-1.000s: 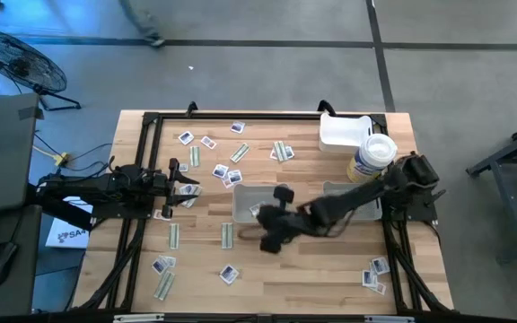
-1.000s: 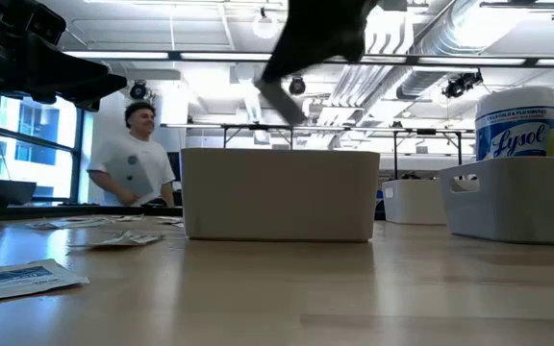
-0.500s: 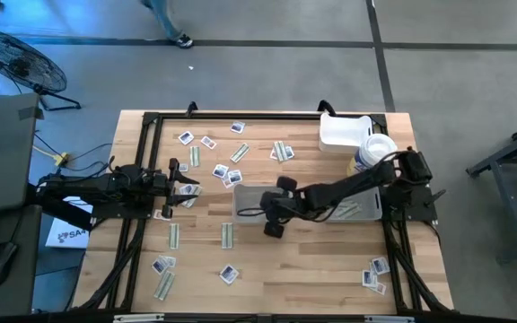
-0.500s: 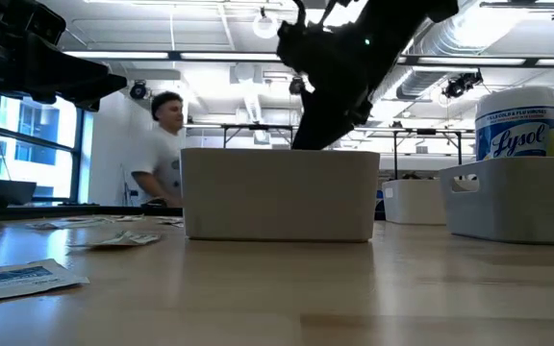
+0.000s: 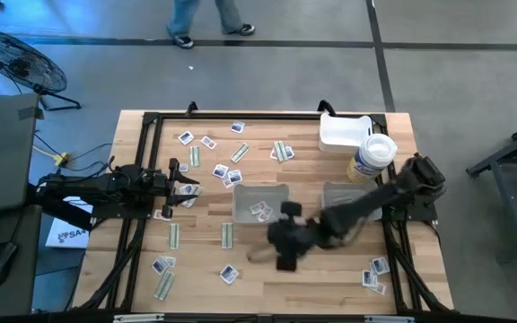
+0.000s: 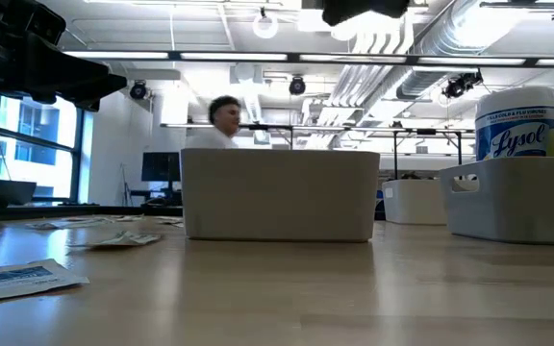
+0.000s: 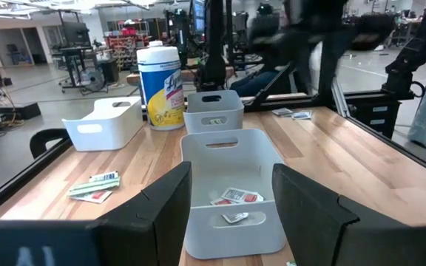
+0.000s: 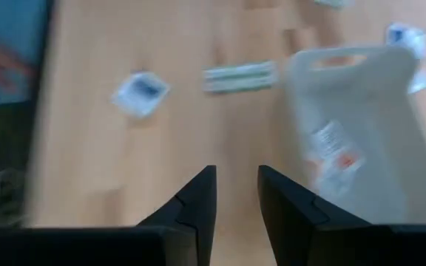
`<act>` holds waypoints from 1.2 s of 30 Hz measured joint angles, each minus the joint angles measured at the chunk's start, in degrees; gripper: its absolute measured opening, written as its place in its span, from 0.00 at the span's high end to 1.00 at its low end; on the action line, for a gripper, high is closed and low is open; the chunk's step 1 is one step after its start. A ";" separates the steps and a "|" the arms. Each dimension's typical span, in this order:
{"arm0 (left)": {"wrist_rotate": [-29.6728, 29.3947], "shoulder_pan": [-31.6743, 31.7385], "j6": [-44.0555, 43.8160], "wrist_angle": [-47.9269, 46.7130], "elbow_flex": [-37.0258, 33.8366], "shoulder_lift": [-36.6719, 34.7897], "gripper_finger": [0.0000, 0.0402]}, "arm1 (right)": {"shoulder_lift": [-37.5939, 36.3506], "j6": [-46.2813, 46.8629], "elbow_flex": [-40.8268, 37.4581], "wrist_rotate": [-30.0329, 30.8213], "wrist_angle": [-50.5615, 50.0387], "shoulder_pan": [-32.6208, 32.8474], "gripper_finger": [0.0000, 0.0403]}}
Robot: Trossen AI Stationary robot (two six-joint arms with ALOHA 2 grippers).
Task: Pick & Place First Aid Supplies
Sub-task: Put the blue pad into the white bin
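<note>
The right gripper [image 5: 283, 254] is held empty above bare wood just beside the grey tray [image 5: 239, 205], its fingers [image 8: 194, 210] parted by a narrow gap. White packets [image 5: 260, 211] are seen lying inside that tray, while many others [image 5: 206, 143] are scattered across the table [image 5: 330, 287]. The left gripper [image 5: 183, 182] is held about half open and empty at the table's left side.

Two dark jointed arms (black, angular fingers [image 7: 309, 203]).
</note>
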 joint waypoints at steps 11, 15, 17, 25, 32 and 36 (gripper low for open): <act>0.00 0.00 0.00 -0.02 0.00 0.00 0.54 | 0.19 59.77 -4.61 -18.31 -28.34 15.91 0.76; 0.00 0.00 0.00 -0.02 0.00 0.00 0.54 | 0.24 73.31 -10.56 -34.57 -30.24 18.66 0.76; 0.02 0.00 0.00 -0.02 0.00 0.00 0.54 | 0.26 76.37 -13.48 -40.57 -29.90 19.10 0.76; 0.02 0.00 0.00 0.00 0.00 0.00 0.54 | 0.28 74.92 -23.26 -47.83 -25.53 18.32 0.76; 0.01 0.00 0.00 -0.01 0.00 0.01 0.54 | 0.28 72.35 -28.51 -51.36 -19.25 16.92 0.76; 0.02 0.00 0.00 -0.02 0.00 0.01 0.54 | 0.28 69.40 -29.93 -51.71 -18.89 16.87 0.72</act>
